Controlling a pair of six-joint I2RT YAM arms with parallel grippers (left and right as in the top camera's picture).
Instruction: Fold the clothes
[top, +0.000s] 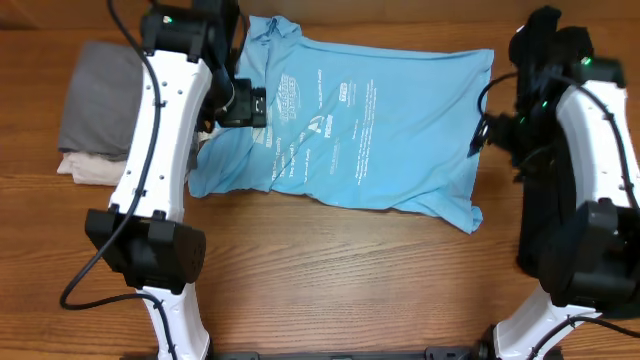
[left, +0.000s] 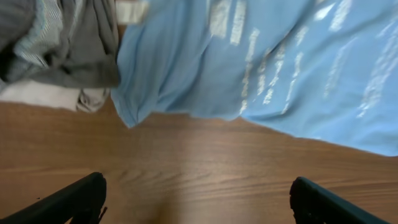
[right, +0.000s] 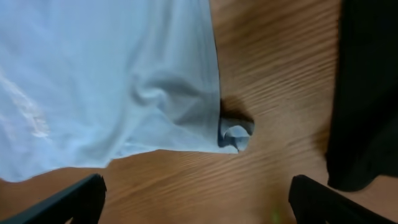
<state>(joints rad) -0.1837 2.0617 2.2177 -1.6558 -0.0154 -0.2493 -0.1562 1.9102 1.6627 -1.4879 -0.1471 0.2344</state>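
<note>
Left gripper (left: 198, 204): fingers (left: 69, 198) spread wide at the bottom edge of the left wrist view; nothing between them but bare table (left: 186, 155); no cloth pinched, and none touched as far as that view shows; from overhead it hangs above the shirt's left end, near the collar.

Right gripper (right: 198, 202): jaws likewise wide apart; empty; bare wood between them; poised just off a corner at the shirt's hem end, where the cloth is curled into a small roll on the wood.

T-shirt (top: 370, 130): sky-blue, short-sleeved, pale lettering on the chest; lies across the far middle of the table, collar end toward the left arm, hem toward the right arm; mostly flat and opened out; rumpled along the left edge, where the cloth is bunched; no clean fold line visible.

Progress, as judged: garment laid out; folding proper seemingly not begun, or barely so; sleeves, sides and the halving all appear left to do.

Neighbouring items: grey garment (top: 95, 80) folded atop beige garment (top: 85, 168), just beside the shirt's left end; whether they touch it cannot be told; black shape (right: 367, 93) at the right edge of the right wrist view, apart from the curled corner; garment or arm, cannot be told.
</note>
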